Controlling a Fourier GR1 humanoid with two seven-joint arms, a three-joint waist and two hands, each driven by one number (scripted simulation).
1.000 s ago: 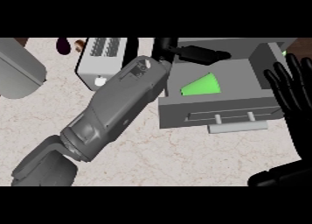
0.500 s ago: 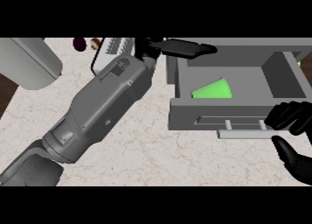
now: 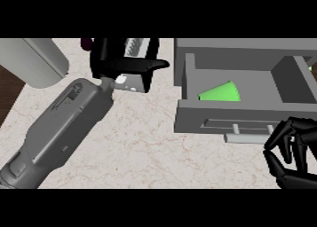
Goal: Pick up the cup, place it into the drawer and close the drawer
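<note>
The green cup (image 3: pixel 221 92) lies inside the open grey drawer (image 3: pixel 187 119) at the right. My left hand (image 3: pixel 124 66) hangs to the drawer's left, apart from it, fingers relaxed and thumb pointing towards the drawer, holding nothing. Its grey forearm runs down to the lower left corner. My right hand (image 3: pixel 297 148) is at the lower right, in front of the drawer's face, fingers curled with their tips just right of the drawer's handle (image 3: pixel 249 137). I cannot tell whether they touch it.
A white toaster (image 3: pixel 140 45) stands behind my left hand at the back. A large grey rounded object (image 3: pixel 29 60) fills the back left corner. The counter's left edge (image 3: pixel 5 119) runs along dark wood.
The right hand came down from resting with fingers up to the drawer's front and curled its fingers. The left hand pulled back from over the drawer towards the toaster.
</note>
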